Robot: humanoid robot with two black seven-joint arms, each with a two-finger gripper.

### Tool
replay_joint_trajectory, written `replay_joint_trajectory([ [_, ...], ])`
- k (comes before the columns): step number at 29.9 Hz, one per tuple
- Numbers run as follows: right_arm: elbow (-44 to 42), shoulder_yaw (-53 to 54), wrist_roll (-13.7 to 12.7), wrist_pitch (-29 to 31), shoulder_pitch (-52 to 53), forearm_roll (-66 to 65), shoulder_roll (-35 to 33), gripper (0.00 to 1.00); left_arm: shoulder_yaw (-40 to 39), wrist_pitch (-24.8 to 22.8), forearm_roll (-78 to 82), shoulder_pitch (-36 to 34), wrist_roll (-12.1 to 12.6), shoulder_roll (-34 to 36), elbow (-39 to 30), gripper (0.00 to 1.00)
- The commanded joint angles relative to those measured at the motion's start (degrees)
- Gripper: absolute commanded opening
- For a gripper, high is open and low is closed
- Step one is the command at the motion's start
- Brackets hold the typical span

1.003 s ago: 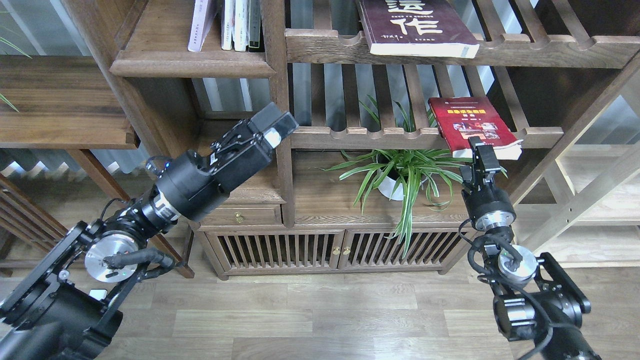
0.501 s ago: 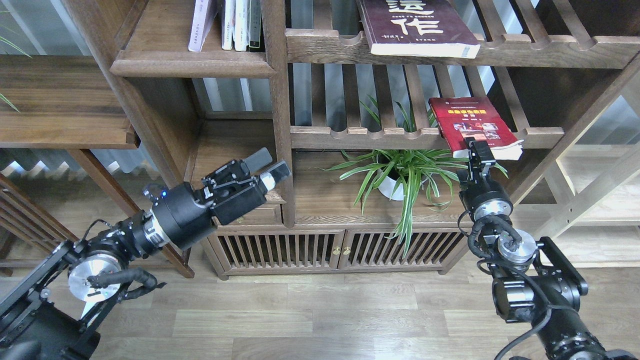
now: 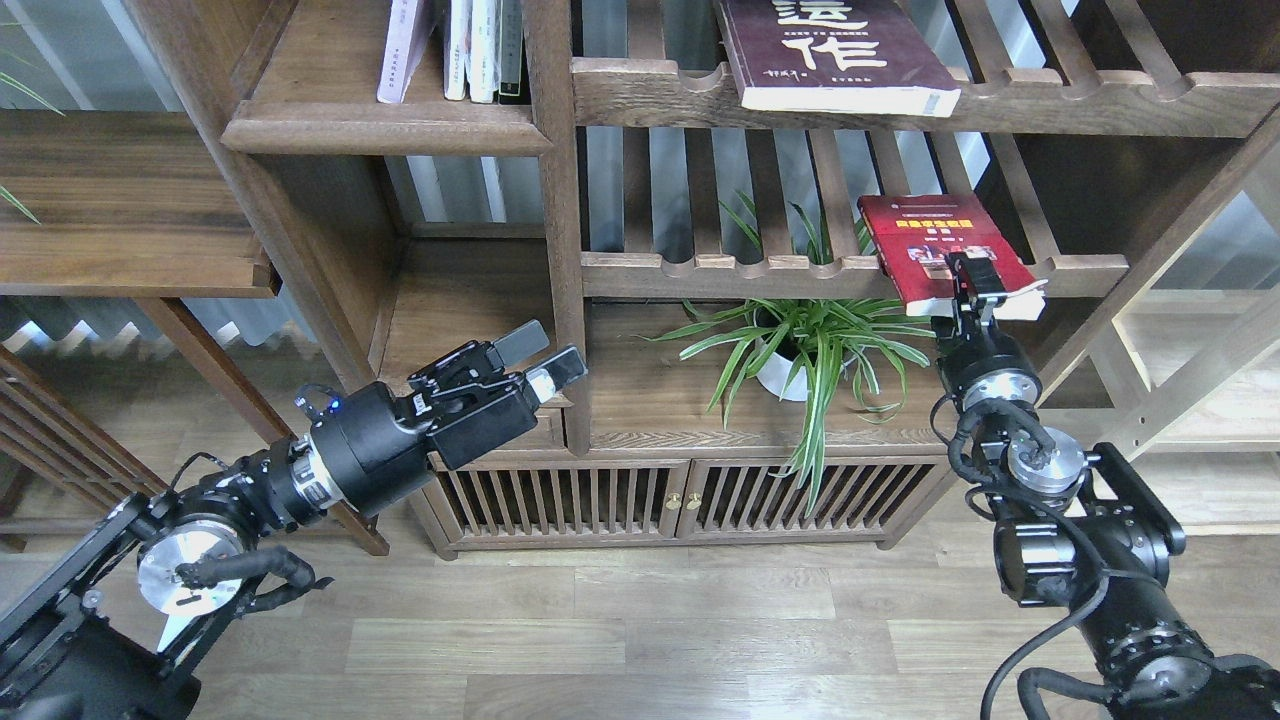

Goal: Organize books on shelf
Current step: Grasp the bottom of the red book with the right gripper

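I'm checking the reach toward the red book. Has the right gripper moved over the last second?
Yes. The right gripper has moved level toward the slatted rack's front rail, now overlapping the red book.

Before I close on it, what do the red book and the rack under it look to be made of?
The red book looks like a paperback: glossy printed cover, pale page block showing at its near edge. The slatted rack looks like dark walnut-toned wood with a matte finish, grain visible on its scalloped rail.
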Motion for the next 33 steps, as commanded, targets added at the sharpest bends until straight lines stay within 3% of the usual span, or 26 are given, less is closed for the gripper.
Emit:
replay_joint_trajectory([
  [1,-0.4,0.1,0.0,0.0,0.8,0.1,0.0,0.86,0.0,0.0,0.0,0.1,0.0,0.0,0.0,0.99],
  [3,-0.9,0.2,0.0,0.0,1.5,0.0,-0.1,0.79,0.0,0.0,0.0,0.0,0.0,-0.2,0.0,0.99],
  [8,-2.4,0.6,0.0,0.0,2.7,0.0,-0.1,0.76,0.1,0.0,0.0,0.0,0.1,-0.6,-0.2,0.99],
  [16,-2.5,0.8,0.2,0.1,3.3,0.1,0.2,0.54,0.1,0.0,0.0,0.0,0.1,-0.7,-0.5,0.99],
  [21,-2.6,0.7,0.3,0.1,3.3,0.2,0.7,0.48,0.0,0.0,0.0,0.0,0.1,-0.6,-0.6,0.99],
  [25,-2.6,0.8,0.4,0.5,3.3,1.1,0.8,0.24,0.0,0.0,0.0,0.0,0.1,-0.6,-0.7,0.99],
  [33,-2.2,1.4,0.9,2.4,2.8,3.8,0.7,0.05,-0.3,0.0,0.1,0.0,0.1,-0.6,-0.5,0.99],
])
